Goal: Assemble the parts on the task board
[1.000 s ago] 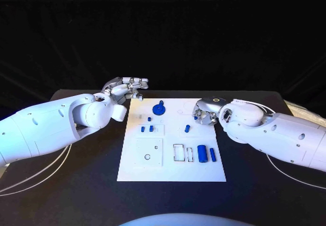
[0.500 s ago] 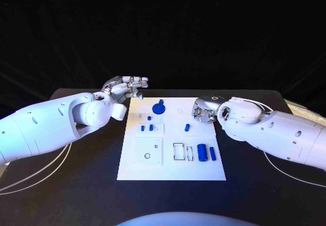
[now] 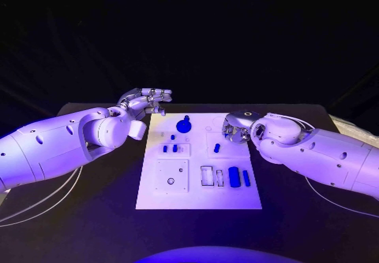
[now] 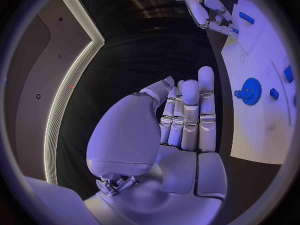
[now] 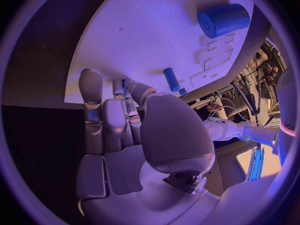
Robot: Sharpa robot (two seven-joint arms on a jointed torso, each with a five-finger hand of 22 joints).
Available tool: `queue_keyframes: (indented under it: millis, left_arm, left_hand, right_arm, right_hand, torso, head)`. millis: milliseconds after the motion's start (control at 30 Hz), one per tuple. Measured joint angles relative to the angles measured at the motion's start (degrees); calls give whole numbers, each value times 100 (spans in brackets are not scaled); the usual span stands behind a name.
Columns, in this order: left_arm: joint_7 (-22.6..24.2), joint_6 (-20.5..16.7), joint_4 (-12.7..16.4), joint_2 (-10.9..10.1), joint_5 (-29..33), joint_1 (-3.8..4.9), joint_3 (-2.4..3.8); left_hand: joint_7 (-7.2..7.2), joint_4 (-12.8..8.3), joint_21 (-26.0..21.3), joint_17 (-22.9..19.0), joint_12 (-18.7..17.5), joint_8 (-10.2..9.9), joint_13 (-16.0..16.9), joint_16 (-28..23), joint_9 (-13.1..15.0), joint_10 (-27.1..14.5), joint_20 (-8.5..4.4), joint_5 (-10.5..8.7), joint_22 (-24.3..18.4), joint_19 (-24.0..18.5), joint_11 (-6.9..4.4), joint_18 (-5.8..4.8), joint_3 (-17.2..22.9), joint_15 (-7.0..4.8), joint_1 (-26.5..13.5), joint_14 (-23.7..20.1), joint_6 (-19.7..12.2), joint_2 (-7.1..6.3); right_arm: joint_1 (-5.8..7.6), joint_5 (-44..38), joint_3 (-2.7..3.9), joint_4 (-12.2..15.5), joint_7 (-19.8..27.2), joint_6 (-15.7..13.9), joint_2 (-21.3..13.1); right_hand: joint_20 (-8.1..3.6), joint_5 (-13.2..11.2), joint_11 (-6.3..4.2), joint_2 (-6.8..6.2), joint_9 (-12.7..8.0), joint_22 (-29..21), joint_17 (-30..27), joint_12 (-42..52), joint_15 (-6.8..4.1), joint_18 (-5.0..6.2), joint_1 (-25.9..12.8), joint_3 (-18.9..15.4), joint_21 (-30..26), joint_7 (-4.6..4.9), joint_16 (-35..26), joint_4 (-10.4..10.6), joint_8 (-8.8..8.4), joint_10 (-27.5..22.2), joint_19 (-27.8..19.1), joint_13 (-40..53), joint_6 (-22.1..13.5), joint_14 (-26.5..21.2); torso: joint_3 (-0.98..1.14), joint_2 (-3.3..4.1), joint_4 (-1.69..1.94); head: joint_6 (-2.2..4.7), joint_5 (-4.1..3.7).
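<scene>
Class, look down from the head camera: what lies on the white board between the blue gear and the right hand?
In the head view, only bare white board lies between the blue gear and the right hand; no part lies there.

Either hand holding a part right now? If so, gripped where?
Left hand: nothing, fingers straight and together beside the task board. Right hand: a bit of blue shows at its fingertips, but a hold cannot be told.

Black table (image 3: 95, 219) (white cables (image 3: 47, 197) beside arms)
</scene>
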Motion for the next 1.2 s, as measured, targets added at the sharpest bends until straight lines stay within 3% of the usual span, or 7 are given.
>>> queue_keyframes:
  millis: [433,833,900,933,1200]
  left_arm:
    - [-9,7,-2,0,0,-2,0]
    - [-17,6,-4,3,-1,-3,0]
    - [-17,6,-9,5,-1,-4,0]
    - [-18,6,-12,5,-1,-4,0]
    - [-21,4,-28,16,-1,-8,0]
  left_hand:
    - [21,1,-23,-7,36,23,8,0,-5,-83,0,-50,-17,0,0,-1,-32,19,0,-20,-21,0]
    - [0,-15,-23,66,66,43,14,0,-4,-101,0,-79,-25,0,19,-1,-49,20,0,-21,-41,0]
    - [0,-15,-23,66,66,43,14,0,-4,-103,0,-79,-25,0,20,-1,-49,20,0,-21,-41,0]
    - [0,-15,-23,66,66,43,14,0,-4,-103,0,-79,-25,0,20,-1,-49,20,0,-21,-41,0]
    - [0,-11,-22,68,66,43,14,30,-4,-103,0,-79,-25,0,20,-1,-53,21,0,-21,-41,0]
  right_arm:
    - [-67,-33,-19,319,-63,-316,-245]
    - [-34,99,38,706,-65,-752,-511]
    - [-30,130,40,783,-65,-797,-548]
    - [-30,142,41,824,-65,-811,-564]
    - [-32,234,43,1328,-83,-871,-640]
  right_hand:
    - [-21,-2,-18,0,-18,125,3,-22,0,0,0,16,103,4,46,-16,-19,20,-21,0,-1,0]
    - [-21,-3,-9,-1,-3,221,19,-22,0,0,0,16,163,24,67,-16,1,30,-21,-7,20,0]
    - [-21,-3,-9,-1,-1,290,19,-22,0,-14,0,24,212,24,67,-24,1,30,-20,-7,19,0]
    - [-12,-3,-8,-1,0,351,23,-22,0,-82,-1,31,258,24,67,-31,1,30,-12,-7,19,0]
    - [1,-3,-8,-32,13,447,26,-22,0,-90,-32,31,320,23,92,-31,0,30,2,-6,19,0]
  torso:
    - [4,1,2]
    - [3,0,-2]
    - [4,0,-2]
    - [4,0,-2]
    - [2,0,0]
  head:
    - [-6,-1]
    - [-15,-5]
    - [-19,-2]
    - [-23,-1]
    - [-41,55]
